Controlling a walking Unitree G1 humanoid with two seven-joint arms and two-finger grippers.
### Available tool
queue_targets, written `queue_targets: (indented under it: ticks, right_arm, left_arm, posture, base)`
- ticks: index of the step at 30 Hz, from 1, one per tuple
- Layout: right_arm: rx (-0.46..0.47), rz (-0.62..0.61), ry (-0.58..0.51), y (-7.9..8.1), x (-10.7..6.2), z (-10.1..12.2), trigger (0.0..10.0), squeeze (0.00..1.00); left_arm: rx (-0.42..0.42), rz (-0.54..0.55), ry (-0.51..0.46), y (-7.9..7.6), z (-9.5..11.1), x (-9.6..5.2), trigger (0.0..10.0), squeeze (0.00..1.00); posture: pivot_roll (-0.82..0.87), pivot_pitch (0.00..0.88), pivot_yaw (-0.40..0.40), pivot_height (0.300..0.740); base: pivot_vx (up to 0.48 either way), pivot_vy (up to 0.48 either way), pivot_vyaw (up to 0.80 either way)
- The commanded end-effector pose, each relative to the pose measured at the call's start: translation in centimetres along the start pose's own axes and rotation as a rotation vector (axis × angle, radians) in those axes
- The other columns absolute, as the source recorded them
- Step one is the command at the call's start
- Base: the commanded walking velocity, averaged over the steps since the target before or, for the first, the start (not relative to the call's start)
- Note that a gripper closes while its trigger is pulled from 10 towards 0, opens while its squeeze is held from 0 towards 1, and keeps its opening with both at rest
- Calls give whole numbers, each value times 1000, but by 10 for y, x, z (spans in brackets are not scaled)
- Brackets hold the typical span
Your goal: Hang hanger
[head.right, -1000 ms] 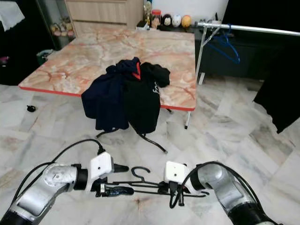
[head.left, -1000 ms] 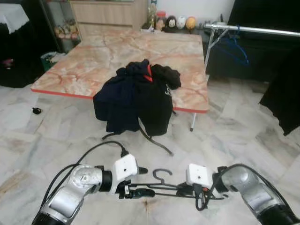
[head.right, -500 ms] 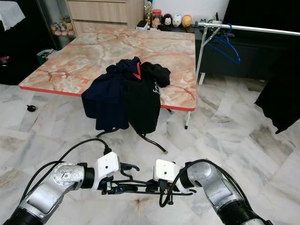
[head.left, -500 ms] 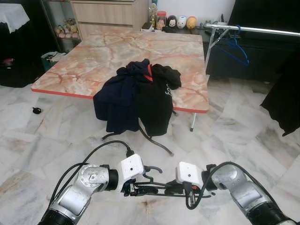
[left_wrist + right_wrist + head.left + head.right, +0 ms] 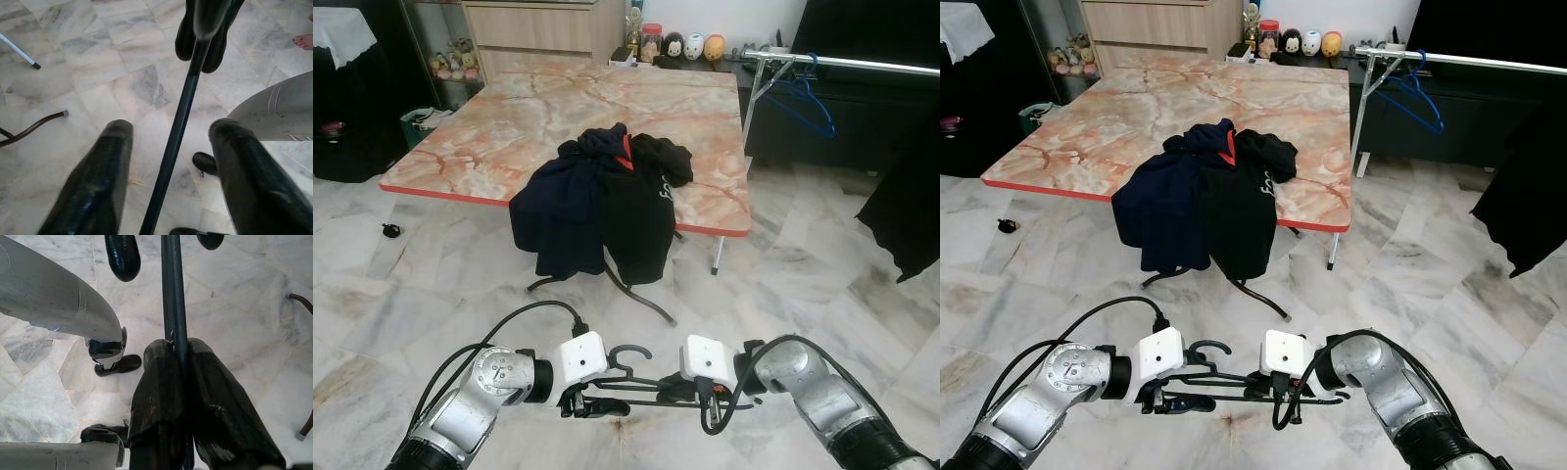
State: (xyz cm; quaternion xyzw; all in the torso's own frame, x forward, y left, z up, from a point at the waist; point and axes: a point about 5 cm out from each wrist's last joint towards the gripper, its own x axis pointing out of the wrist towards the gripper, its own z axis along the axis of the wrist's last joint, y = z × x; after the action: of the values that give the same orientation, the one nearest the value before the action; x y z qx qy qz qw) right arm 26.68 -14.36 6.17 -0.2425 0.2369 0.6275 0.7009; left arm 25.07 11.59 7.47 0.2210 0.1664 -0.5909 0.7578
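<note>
While the right tool (image 5: 182, 357) is clamped tight on one end of the black hanger (image 5: 641, 385), the left tool (image 5: 168, 147) has its two black fingers (image 5: 105, 166) spread wide on either side of the hanger's bar, which runs between them without touching either one. The hanger is held low in front of the robot, lying roughly level between the two tools above the marble floor (image 5: 401, 294), with its hook (image 5: 625, 352) curling up near the left tool. In the right wrist view the bar passes straight out from between the shut fingers toward the tips of the left tool's fingers.

Ahead stands a counter (image 5: 509, 127) with a pinkish marbled top and a red edge. A heap of dark clothes (image 5: 597, 206) hangs over its near edge, navy on the robot's left and black on its right, with a strip of red at the collar; pale lettering on the black garment is too small to read. Farther off on the robot's right, a metal clothes rail (image 5: 847, 64) carries a blue hanger (image 5: 803, 98), and a dark garment (image 5: 915, 196) hangs at the right edge. Small round figurines (image 5: 690, 46) sit beyond the counter's far side.
</note>
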Motion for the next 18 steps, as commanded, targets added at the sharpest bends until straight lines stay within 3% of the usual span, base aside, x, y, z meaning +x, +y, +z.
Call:
queue_targets:
  ticks: [1, 18]
  right_arm:
    - [-21, -10, -19, -5, -4, 7, 10000, 0]
    - [-13, -2, -32, -4, -6, 7, 10000, 0]
  left_arm:
    - [13, 8, 13, 1, -2, -2, 0, 0]
    - [6, -2, 11, 0, -3, -2, 0, 0]
  posture:
    - [75, 0, -28, 740]
    - [73, 0, -27, 740]
  base:
    - [0, 0, 0]
    - [0, 0, 0]
